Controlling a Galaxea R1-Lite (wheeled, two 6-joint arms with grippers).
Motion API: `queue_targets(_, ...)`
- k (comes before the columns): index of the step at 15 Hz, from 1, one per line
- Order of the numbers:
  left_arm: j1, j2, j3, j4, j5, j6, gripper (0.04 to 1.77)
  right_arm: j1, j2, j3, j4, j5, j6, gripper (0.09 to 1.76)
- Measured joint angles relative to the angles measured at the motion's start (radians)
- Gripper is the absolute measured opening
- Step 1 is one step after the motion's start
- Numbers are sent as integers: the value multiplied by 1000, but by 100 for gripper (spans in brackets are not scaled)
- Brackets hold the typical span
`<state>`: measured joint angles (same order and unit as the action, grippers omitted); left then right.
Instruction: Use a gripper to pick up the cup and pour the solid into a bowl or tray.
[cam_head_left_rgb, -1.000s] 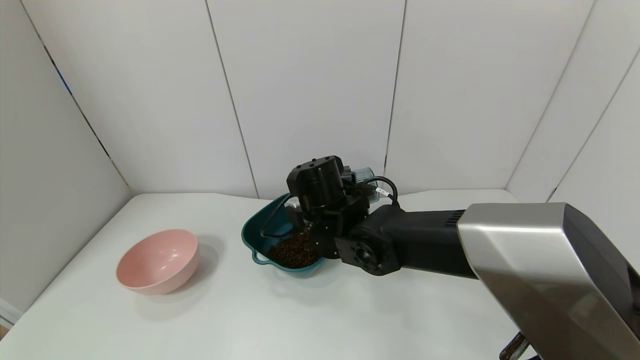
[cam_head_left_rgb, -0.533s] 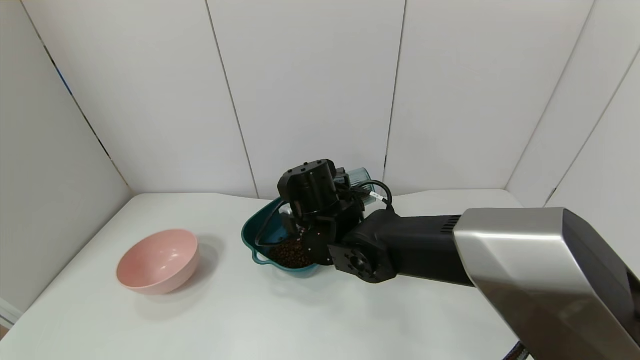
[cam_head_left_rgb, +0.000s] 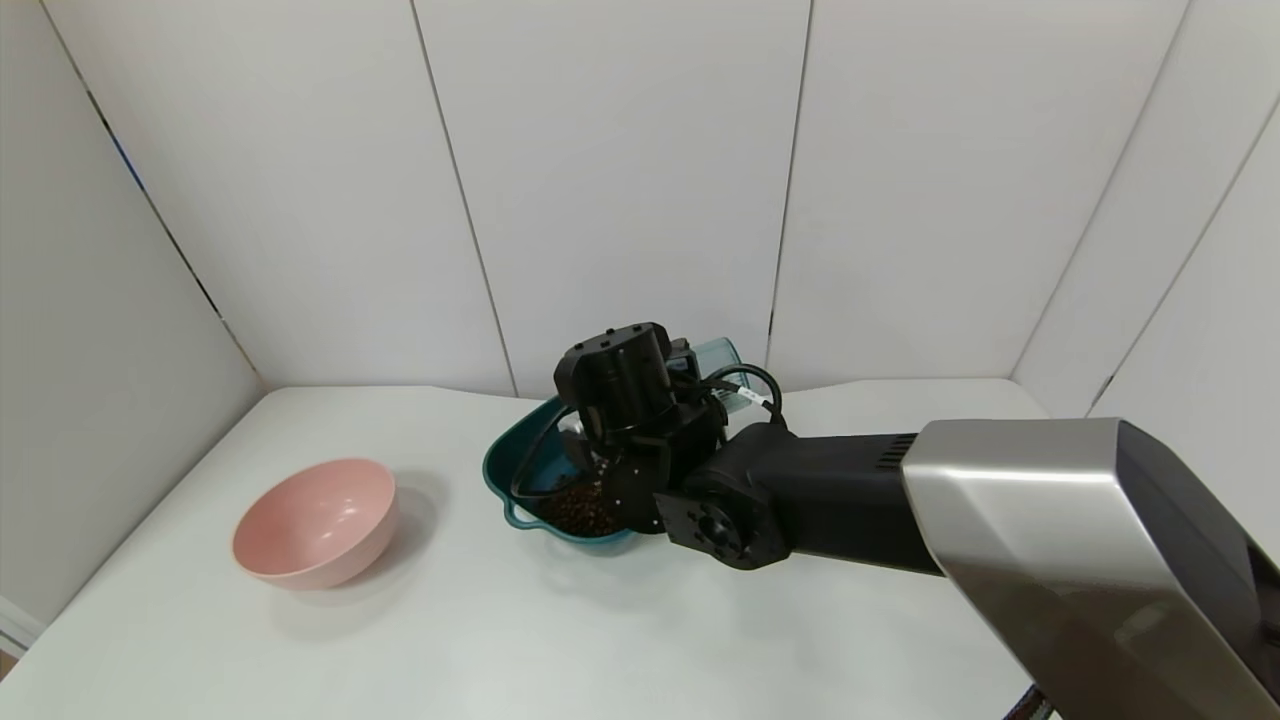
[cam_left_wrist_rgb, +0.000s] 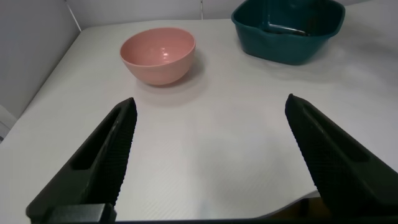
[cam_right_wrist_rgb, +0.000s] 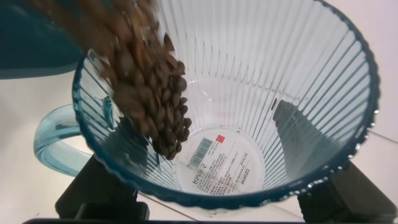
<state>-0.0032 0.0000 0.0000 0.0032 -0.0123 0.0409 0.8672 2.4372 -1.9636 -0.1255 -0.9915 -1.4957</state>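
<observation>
My right gripper (cam_head_left_rgb: 682, 384) is shut on the ribbed pale blue-green cup (cam_head_left_rgb: 718, 351) and holds it tipped over the dark teal bowl (cam_head_left_rgb: 508, 462). Its fingers are hidden behind the wrist in the head view. In the right wrist view I look into the cup (cam_right_wrist_rgb: 261, 93); the brown pellets (cam_right_wrist_rgb: 146, 81) slide along its wall toward the rim, and the base label is bare. The right gripper (cam_right_wrist_rgb: 208, 146) shows through the cup's walls. A pile of pellets (cam_head_left_rgb: 578, 510) lies in the teal bowl. My left gripper (cam_left_wrist_rgb: 211, 162) is open and empty, low over the near table.
A round pink bowl (cam_head_left_rgb: 315, 520) stands on the white table left of the teal bowl; it also shows in the left wrist view (cam_left_wrist_rgb: 158, 53), with the teal bowl (cam_left_wrist_rgb: 286, 43) beyond. White wall panels close the back and sides.
My right wrist has moved a little left over the teal bowl with the cup, and now hides more of the pellet pile. The pink bowl has not moved.
</observation>
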Motion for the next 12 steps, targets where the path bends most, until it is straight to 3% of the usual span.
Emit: queue_targets(12, 0, 0, 0, 0, 0, 0, 172, 0, -9, 3, 14, 21, 123, 137)
